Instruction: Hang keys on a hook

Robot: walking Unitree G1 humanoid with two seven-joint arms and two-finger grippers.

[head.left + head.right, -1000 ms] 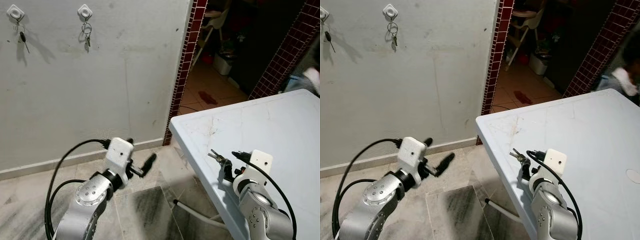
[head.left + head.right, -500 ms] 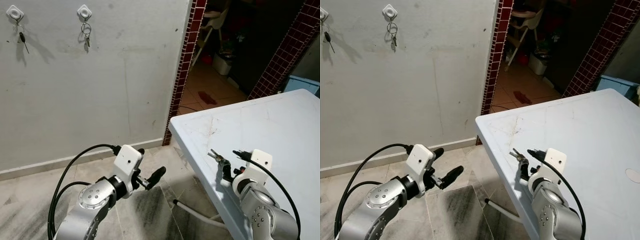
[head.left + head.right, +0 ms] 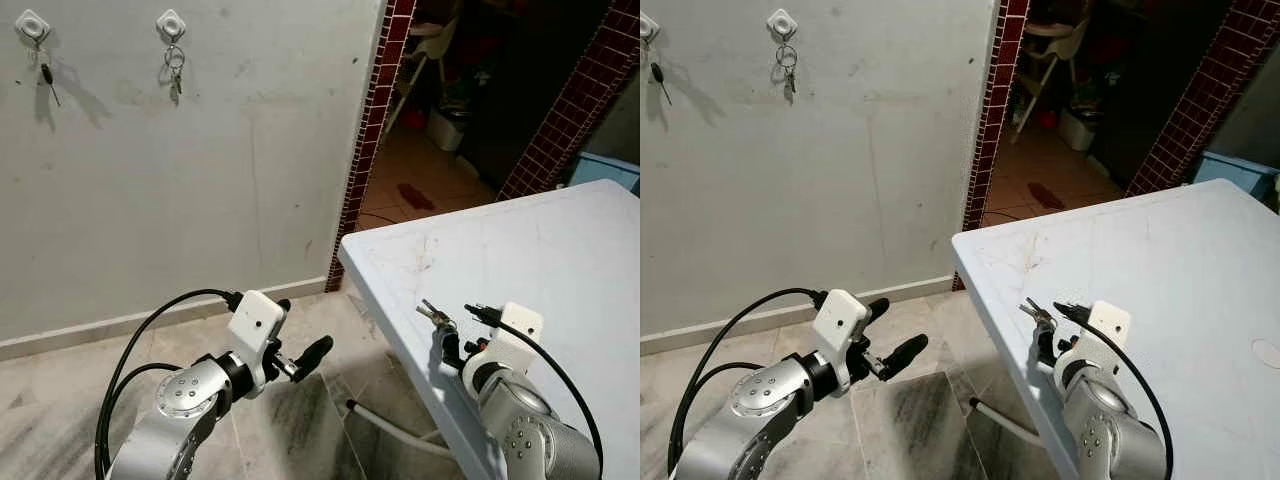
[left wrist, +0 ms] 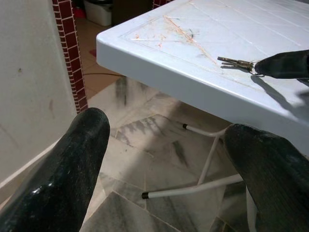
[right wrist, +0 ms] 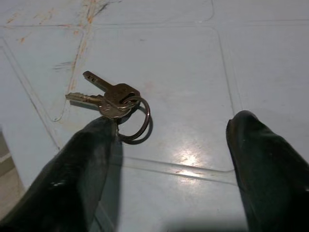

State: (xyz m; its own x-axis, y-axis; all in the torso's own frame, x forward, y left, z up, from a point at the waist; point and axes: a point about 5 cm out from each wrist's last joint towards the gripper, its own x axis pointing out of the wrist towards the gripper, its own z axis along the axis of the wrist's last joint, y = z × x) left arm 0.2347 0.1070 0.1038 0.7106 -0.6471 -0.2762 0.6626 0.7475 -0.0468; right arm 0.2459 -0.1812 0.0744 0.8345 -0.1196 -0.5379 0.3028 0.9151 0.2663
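The keys (image 5: 112,98) lie flat on the light blue table (image 3: 560,260) near its edge, ring touching one finger (image 5: 77,179) of the right gripper (image 5: 169,169), which is spread wide. Left gripper (image 4: 169,159) hangs splayed above the marble floor (image 3: 60,400). Two wall hooks (image 3: 171,22) already carry keys.

home | tiled floor (image 3: 300,420) | wall hooks (image 3: 170,22) | plastic table (image 3: 540,250)
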